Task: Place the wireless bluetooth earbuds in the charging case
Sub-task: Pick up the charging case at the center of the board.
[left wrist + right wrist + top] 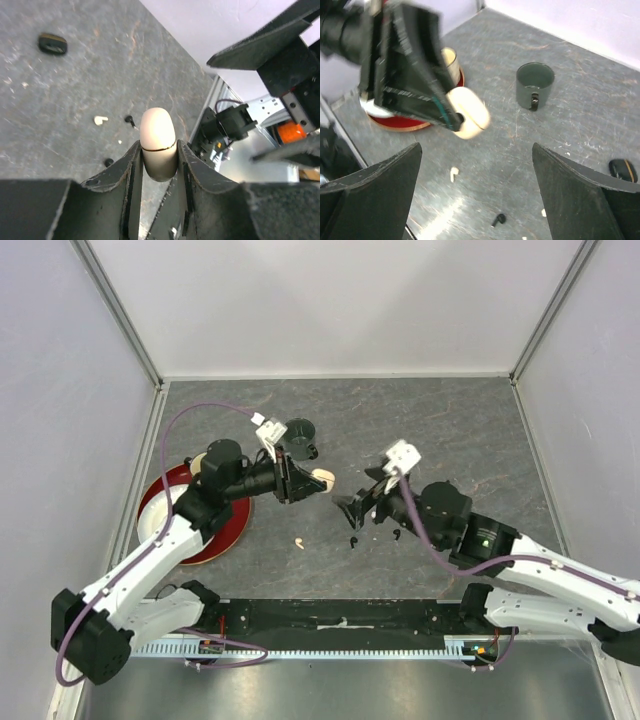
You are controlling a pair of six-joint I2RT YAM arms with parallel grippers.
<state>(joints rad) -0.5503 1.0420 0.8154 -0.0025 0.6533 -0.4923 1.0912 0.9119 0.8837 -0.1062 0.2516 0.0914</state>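
Top external view: my left gripper (303,481) is clamped on the cream-white charging case (322,480) near mid-table, with the dark green mug (298,433) close behind it. My right gripper (352,512) faces the case from the right and does not touch it. One cream-white earbud (298,541) lies loose on the table (450,420), nearer my bases. A black earbud (353,540) lies to its right (small and hard to read from up here). A red plate (215,535) sits under my left arm.

Left wrist view adds the grip detail. The case's lid seam is closed, its rounded end sticks out past my fingers (132,165), and both press its sides. A second black earbud (108,162) also shows on the table here.

Right wrist view: my right jaws are spread wide with nothing between them, and the case is blurred ahead. A dark oval thing (623,170) with a tan band lies at the far right (I cannot find it in the overhead view).
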